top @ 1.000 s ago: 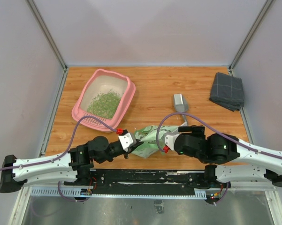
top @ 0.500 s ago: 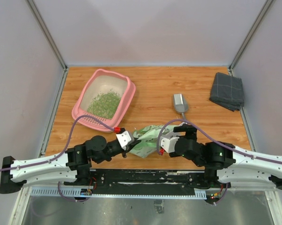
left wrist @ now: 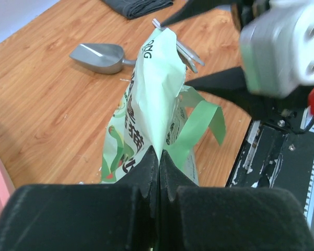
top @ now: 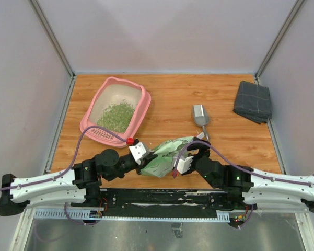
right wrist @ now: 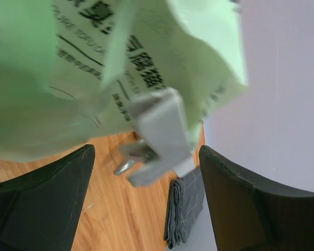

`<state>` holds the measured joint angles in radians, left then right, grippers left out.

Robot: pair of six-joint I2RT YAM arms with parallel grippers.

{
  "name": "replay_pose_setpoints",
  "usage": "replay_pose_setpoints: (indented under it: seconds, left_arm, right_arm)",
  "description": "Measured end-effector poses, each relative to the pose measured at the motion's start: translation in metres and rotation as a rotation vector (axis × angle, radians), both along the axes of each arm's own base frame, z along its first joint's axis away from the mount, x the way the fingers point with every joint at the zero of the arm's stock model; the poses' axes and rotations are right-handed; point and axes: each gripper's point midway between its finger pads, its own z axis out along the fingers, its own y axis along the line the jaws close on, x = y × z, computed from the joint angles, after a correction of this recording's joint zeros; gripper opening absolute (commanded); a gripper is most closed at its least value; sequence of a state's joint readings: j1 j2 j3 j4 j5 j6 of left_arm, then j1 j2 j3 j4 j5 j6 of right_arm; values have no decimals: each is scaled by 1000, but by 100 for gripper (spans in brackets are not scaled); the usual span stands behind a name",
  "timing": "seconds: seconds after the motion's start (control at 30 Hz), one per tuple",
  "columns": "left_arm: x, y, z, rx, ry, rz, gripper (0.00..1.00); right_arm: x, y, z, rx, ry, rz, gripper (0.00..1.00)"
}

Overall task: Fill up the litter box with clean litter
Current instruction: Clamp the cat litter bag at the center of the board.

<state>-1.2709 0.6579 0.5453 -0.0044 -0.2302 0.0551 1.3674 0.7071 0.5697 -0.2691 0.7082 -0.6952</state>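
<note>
Clamping the bag [left wrist: 151, 94] edge is the left end effector [left wrist: 158, 157]; the right end effector [right wrist: 145, 151] is standing apart at its top. The litter box [top: 144, 99] at 10 o'clock is holding some clean litter [top: 116, 116]; pour slowly over its centre.

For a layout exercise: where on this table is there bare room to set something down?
Free: the far strip of table between the litter box and the cloth, and the patch between scoop and cloth. Crowded: near middle, where left hand and right hand meet the bag.
</note>
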Motion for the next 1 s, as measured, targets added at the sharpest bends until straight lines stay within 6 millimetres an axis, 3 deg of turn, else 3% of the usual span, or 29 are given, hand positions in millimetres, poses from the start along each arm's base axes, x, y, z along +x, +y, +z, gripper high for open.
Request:
replay_pose_setpoints:
  seconds: [0.07, 0.2, 0.33, 0.47, 0.63, 0.83, 1.0]
  left_arm:
    - [0, -1, 2, -3, 2, 0, 0]
    - [1, -1, 4, -6, 5, 3, 0]
    - [1, -1, 8, -11, 7, 6, 0]
    - [2, -1, 10, -16, 6, 8, 0]
    - [2, 0, 9, -11, 7, 11, 0]
    - [3, 1, 9, -11, 7, 16, 0]
    - [3, 1, 9, -9, 7, 16, 0]
  right_arm:
    - [2, 4, -11, -26, -15, 6, 75]
    - [6, 5, -10, -25, -62, -4, 49]
    - [8, 2, 8, 47, -102, -15, 47]
    - [6, -3, 15, 60, -103, -5, 54]
    - [3, -7, 29, 88, -103, 16, 53]
    - [0, -6, 32, 74, -85, 38, 42]
    - [-1, -9, 23, 37, -66, 38, 14]
